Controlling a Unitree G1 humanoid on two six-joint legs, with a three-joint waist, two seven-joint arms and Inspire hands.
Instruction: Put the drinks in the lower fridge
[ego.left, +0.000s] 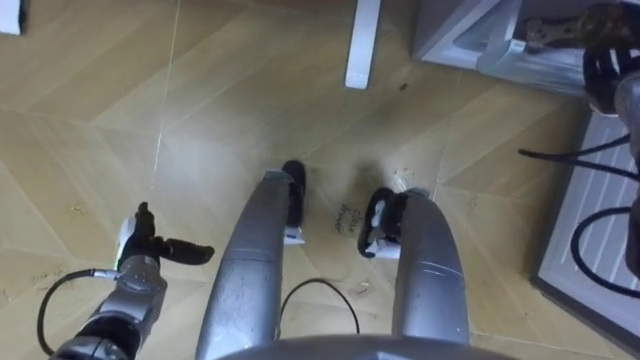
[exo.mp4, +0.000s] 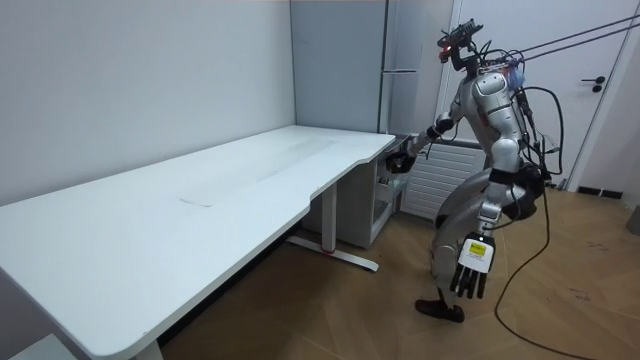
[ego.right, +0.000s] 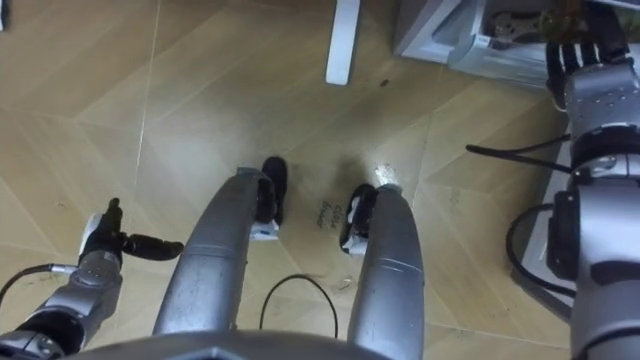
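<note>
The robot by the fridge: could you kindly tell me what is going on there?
The robot stands on the wooden floor at the end of the white desk, bent slightly forward towards the tall grey fridge. Its right hand is stretched out to the fridge's lower part. Its left hand hangs open and empty at its side.

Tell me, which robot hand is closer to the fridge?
Right. The right hand is stretched forward, up at the lower part of the fridge. The left hand hangs low beside the robot's leg, well away from it.
</note>
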